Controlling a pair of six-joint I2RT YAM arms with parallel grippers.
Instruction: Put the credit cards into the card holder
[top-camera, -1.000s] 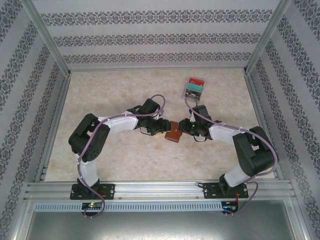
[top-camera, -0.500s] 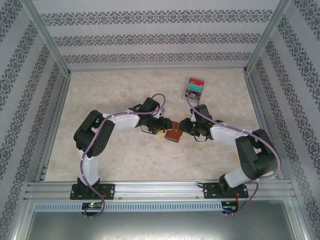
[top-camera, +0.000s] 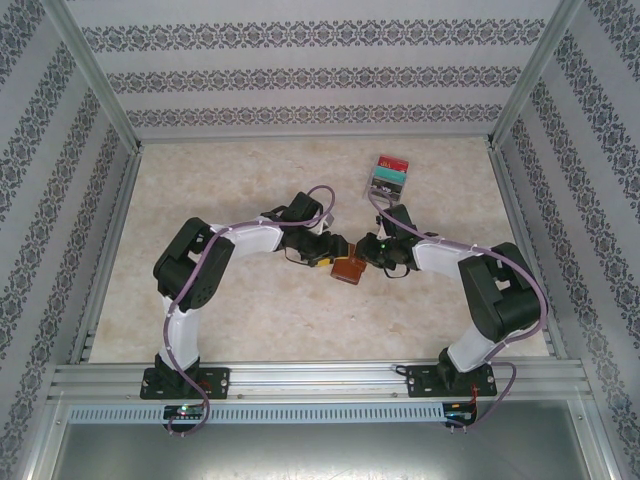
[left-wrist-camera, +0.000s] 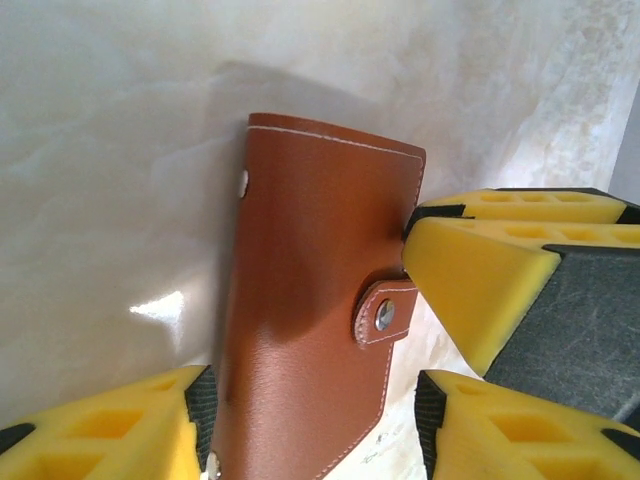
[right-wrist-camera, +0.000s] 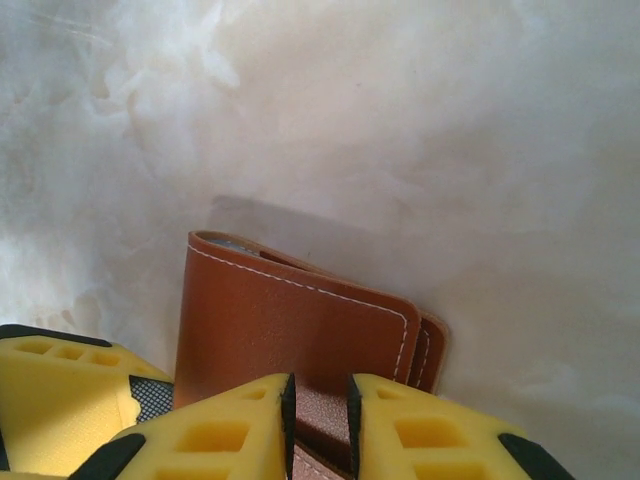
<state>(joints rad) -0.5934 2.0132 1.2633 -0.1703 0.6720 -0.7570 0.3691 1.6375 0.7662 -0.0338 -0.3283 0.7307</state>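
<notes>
Plainly, the job has barely begun. Closest in, the left hand (left-wrist-camera: 310, 425) stands released. Its two yellow pads are spread, and the card holder (left-wrist-camera: 310, 250) lies on the counter (left-wrist-camera: 110, 150) between them, with a sliver of counter showing between the leather and one pad. The right hand (right-wrist-camera: 320, 400) comes at the holder from the opposite side and is part open, its pads not yet closed on a thin strip of the holder's leather. I judge that strip to be part of the snap tab (left-wrist-camera: 385, 312), because a pad of the right hand sits right against the tab. The holder is folded shut and the tab looks fastened, so no slot is open to take a card.

Farther out, beyond the right hand and well apart from both hands, the credit cards (top-camera: 387, 176) lie in a clear tray (top-camera: 368, 190), red and teal faces showing. None is in either hand. Nearly everything is left to do: unsnap the tab, fold the holder open, fetch each card and slide it in.

The left wrist view gives the snap, the holder's outer face and the spread of the left pads. The right wrist view gives the gap between the right pads and the layered edge of the holder on its far side. The top view adds the tray, the cards and both arms meeting over the holder.
</notes>
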